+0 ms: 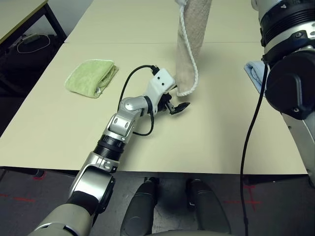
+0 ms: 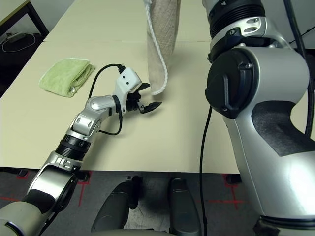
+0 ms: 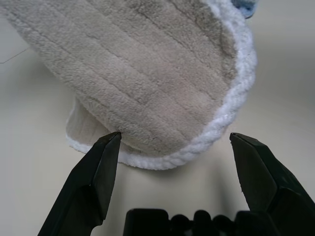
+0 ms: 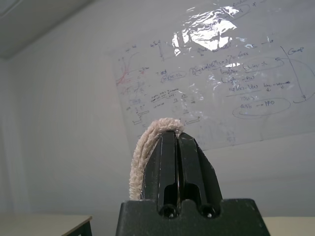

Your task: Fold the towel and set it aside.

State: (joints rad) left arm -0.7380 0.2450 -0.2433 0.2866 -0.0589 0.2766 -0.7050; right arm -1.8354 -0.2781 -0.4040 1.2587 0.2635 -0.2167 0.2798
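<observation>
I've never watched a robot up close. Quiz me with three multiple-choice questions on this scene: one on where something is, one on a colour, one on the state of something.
1. Where is the beige towel?
A. Hanging above the table, its bottom edge beside the left gripper
B. Spread flat on the table
C. Lying on the floor

2. What colour is the folded towel lying on the robot's left side of the table?
A. Red
B. Light green
C. Black

3. How do the grippers stand?
A. Both open
B. Left shut, right open
C. Left open, right gripper shut on the beige towel

Answers:
1 A: the head views show it hanging down to the left gripper.
2 B: it is plainly light green.
3 C: the left wrist view shows fingers spread apart; the right wrist view shows fingers pressed together with cloth between them.
</observation>
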